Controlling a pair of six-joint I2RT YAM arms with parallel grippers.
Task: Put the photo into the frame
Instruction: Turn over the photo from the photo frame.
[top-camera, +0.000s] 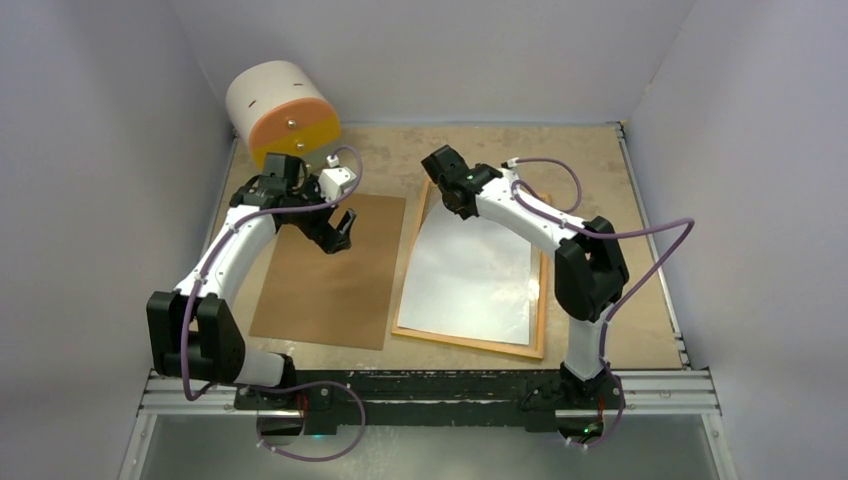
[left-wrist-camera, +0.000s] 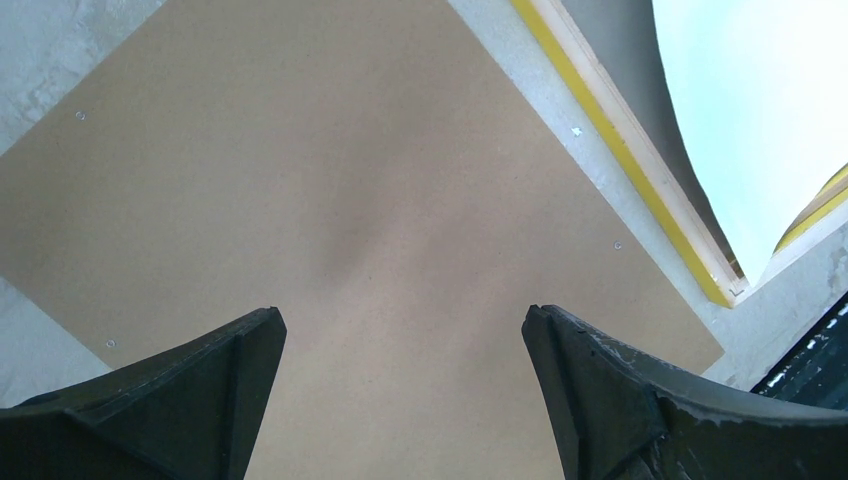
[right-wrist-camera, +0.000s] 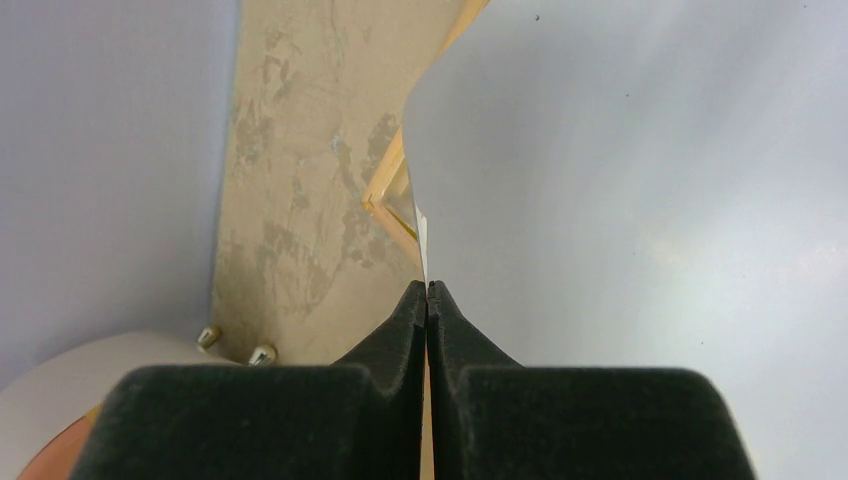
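Observation:
The photo lies white back up over the frame, whose wood-coloured rim shows round it. My right gripper is at the photo's far left corner, shut on the edge. In the right wrist view the closed gripper pinches the thin edge of the curved photo, with a corner of the frame behind it. My left gripper hangs open over the brown backing board. Its wrist view shows the gripper with wide jaws above the board, the yellow frame and photo to the right.
A white and orange cylinder stands at the back left corner, close behind the left wrist. Grey walls enclose the table on three sides. A metal rail runs along the near edge.

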